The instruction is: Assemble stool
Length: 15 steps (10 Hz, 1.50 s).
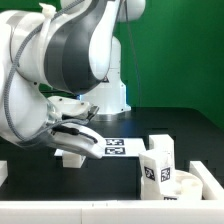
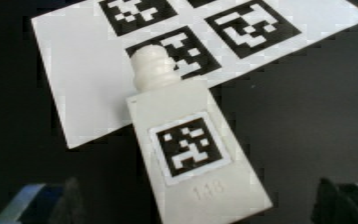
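A white stool leg (image 2: 188, 142) with a square tag lies on the black table, its narrow pegged end over the marker board (image 2: 87, 60). My gripper (image 2: 197, 205) is open. Its two dark fingers (image 2: 51, 205) stand on either side of the leg's wide end, apart from it. In the exterior view the gripper (image 1: 80, 141) hangs low over this leg (image 1: 71, 156) at the marker board's (image 1: 115, 146) edge. Another tagged leg (image 1: 155, 165) stands upright at the exterior view's right, on the rimmed seat (image 1: 190, 181).
The big white arm fills the exterior view's upper left. A white block (image 1: 3, 172) sits at the table's left edge and a white piece (image 1: 206, 171) at the right edge. A green wall stands behind.
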{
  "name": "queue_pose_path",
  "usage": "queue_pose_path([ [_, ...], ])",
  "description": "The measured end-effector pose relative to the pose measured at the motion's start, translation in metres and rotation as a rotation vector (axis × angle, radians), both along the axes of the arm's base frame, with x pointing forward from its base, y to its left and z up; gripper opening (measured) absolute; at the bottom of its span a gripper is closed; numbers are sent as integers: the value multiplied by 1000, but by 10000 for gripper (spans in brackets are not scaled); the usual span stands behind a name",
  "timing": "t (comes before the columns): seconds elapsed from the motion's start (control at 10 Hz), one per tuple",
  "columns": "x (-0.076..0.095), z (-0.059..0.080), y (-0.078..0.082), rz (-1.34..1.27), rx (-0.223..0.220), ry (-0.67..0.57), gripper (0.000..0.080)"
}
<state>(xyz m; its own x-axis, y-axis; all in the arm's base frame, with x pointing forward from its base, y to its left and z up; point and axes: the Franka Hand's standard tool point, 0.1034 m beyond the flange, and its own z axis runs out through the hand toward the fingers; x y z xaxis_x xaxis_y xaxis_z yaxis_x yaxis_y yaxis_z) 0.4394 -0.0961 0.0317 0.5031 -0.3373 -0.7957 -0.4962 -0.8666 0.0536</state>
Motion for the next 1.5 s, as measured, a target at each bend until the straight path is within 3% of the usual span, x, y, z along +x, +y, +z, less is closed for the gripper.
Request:
queue_pose_path([
  [0.4, -13, -18, 2, -2, -19, -9, 648],
  [0.6, -16, -21, 1, -5, -23, -6, 648],
  [0.8, -17, -21, 0, -8, -23, -6, 386],
  [0.9, -17, -20, 0, -9, -22, -6, 335],
  [1.2, -16, -19, -2, -9, -25, -8, 335],
  [1.3, -10, -6, 0, -9, -17, -23, 335],
  [1.5, 11, 42, 8, -10, 15, -93, 335],
])
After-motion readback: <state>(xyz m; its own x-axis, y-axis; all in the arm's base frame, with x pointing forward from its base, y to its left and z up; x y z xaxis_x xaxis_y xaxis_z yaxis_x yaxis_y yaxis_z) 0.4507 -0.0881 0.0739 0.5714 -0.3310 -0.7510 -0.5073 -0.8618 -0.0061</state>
